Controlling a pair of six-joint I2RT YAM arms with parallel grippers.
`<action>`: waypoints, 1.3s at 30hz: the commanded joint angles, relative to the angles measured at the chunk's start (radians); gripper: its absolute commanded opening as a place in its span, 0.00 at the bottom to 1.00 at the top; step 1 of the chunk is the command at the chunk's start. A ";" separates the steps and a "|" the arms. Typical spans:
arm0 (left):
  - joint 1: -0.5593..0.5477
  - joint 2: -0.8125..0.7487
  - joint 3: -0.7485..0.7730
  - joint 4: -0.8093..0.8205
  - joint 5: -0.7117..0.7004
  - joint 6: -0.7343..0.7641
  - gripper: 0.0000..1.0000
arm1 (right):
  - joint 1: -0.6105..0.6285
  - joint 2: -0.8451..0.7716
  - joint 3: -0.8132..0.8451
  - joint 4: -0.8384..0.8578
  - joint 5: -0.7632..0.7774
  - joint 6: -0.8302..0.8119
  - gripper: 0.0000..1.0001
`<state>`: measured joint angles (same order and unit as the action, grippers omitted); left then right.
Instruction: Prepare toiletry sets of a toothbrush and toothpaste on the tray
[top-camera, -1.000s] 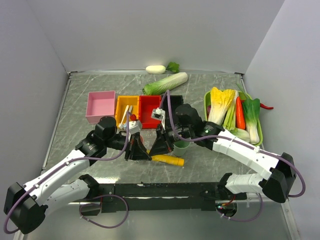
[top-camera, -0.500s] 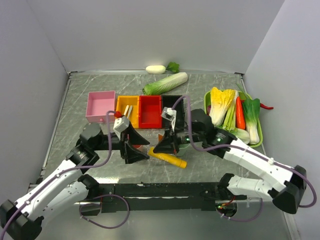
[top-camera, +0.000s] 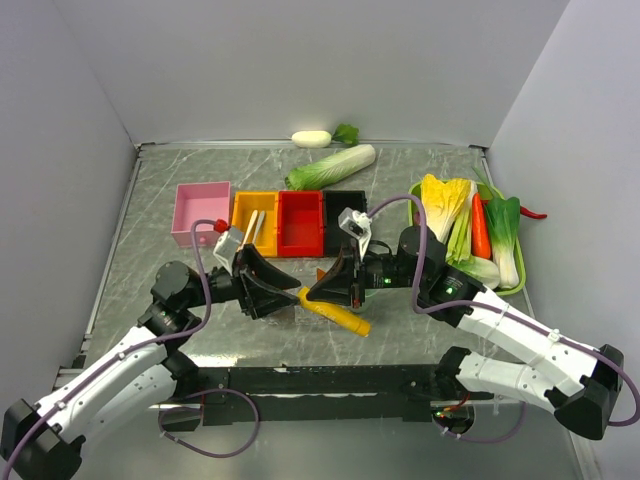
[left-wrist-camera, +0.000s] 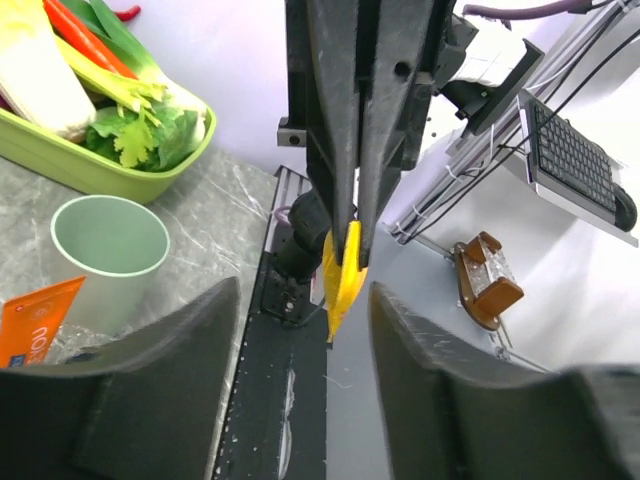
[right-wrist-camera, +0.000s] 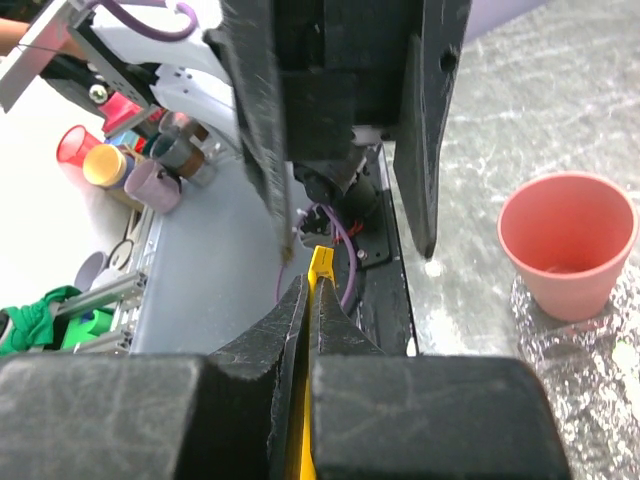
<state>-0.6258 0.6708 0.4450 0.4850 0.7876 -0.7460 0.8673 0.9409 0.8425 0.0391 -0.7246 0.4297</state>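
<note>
My right gripper (top-camera: 312, 292) is shut on one end of the yellow-orange toothpaste (top-camera: 338, 314), which slants down toward the table's front edge. In the right wrist view the tube's flat end (right-wrist-camera: 319, 264) pokes out between the closed fingers. My left gripper (top-camera: 285, 292) faces it from the left, open and holding nothing; its view shows the tube (left-wrist-camera: 343, 280) hanging from the other jaws. An orange toothpaste (left-wrist-camera: 35, 320) lies by the green cup (left-wrist-camera: 108, 250) on the clear speckled tray (left-wrist-camera: 70, 345). Two pale toothbrushes (top-camera: 252, 228) lie in the orange bin (top-camera: 240, 207).
Pink (top-camera: 201, 212), red (top-camera: 300, 222) and black (top-camera: 345, 203) bins line the back with the orange one. A pink cup (right-wrist-camera: 568, 245) stands on crinkled clear film. A green vegetable tray (top-camera: 521, 268) sits at right; a cabbage (top-camera: 330, 167) and white radish (top-camera: 311, 139) lie behind.
The left gripper has opened, let go of the yellow tube and risen. The right gripper has shut on the tube, and its arm has shifted right.
</note>
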 joint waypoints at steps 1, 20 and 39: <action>-0.029 0.047 0.014 0.075 0.007 -0.033 0.57 | 0.001 -0.013 -0.003 0.104 -0.016 0.023 0.00; -0.063 0.095 0.050 0.058 0.009 -0.004 0.16 | -0.001 -0.013 -0.002 0.067 0.013 -0.002 0.00; -0.075 0.015 0.179 -0.345 -0.255 0.152 0.01 | -0.033 -0.108 0.043 -0.179 0.292 -0.075 0.71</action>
<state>-0.6991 0.7223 0.5304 0.2729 0.6483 -0.6716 0.8532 0.9112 0.8413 -0.0990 -0.5247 0.3790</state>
